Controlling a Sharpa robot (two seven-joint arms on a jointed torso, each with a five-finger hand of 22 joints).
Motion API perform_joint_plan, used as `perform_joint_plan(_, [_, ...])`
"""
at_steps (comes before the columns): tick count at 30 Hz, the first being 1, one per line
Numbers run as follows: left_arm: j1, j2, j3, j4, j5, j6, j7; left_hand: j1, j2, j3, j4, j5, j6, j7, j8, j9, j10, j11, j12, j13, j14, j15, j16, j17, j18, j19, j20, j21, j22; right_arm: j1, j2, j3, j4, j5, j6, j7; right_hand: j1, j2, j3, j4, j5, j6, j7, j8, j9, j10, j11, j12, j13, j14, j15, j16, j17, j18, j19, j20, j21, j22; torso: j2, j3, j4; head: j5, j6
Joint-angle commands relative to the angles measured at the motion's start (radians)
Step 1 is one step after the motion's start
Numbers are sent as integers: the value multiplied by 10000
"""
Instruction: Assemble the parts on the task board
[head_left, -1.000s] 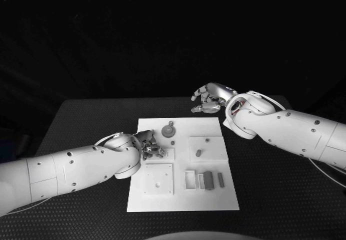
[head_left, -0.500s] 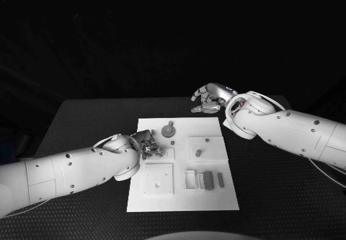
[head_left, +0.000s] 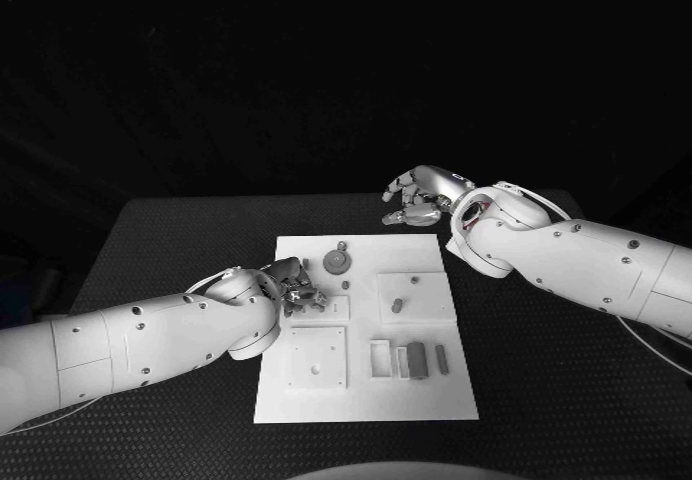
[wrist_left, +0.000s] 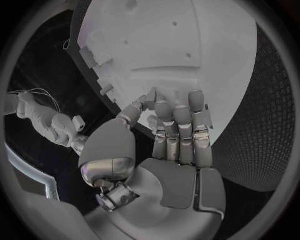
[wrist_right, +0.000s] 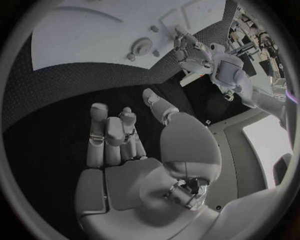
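Two hands observed at the task board, the right not holding a part.

Left hand sits over the board's left edge, fingers curled down side by side toward the white surface; whether they pinch anything cannot be told. Just beside it lies a round disc part with a small peg near. Mid-board, a raised square block carries two small pieces. Toward the near right, dark bar parts lie beside empty white holders. Right hand hovers beyond the board's far right corner over the black table, fingers loosely bent and apart, palm empty.
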Motion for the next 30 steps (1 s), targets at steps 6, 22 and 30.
perform_joint_plan(6, [-2,46,1,-3,98,283,-6,677,820,130,-165,-72,30,-10,50,1,32,-62,52,-17,45,0,43,-21,93,82,11,38,224,-5,8,4,-5,-30,97,36,-65,-8,5,37,-15,-301,361,45,-15,-60,-19,71,-18,-64,13,-13,-14,302,72,-14,-66,155,0,-1,-4,9,-15])
perform_joint_plan(22, [-3,67,-2,-66,91,395,-4,436,242,-9,19,-91,91,-18,114,-46,77,-59,97,-16,56,-7,50,-62,104,95,5,60,209,-5,1,4,-8,-24,99,38,-66,-11,6,42,-15,-302,361,46,-16,-61,-19,74,-21,-65,13,-13,-15,302,71,-14,-67,155,0,-3,-2,-10,-37])
perform_joint_plan(30, [-14,71,-2,-80,88,373,24,168,-52,-279,218,-127,85,-20,146,-74,71,-61,116,-14,52,-12,66,-80,112,88,1,65,211,-10,23,4,-34,-24,100,44,-66,-13,6,44,-15,-303,361,47,-16,-62,-19,75,-22,-65,13,-13,-16,302,71,-14,-68,155,-2,0,-11,-7,-43])
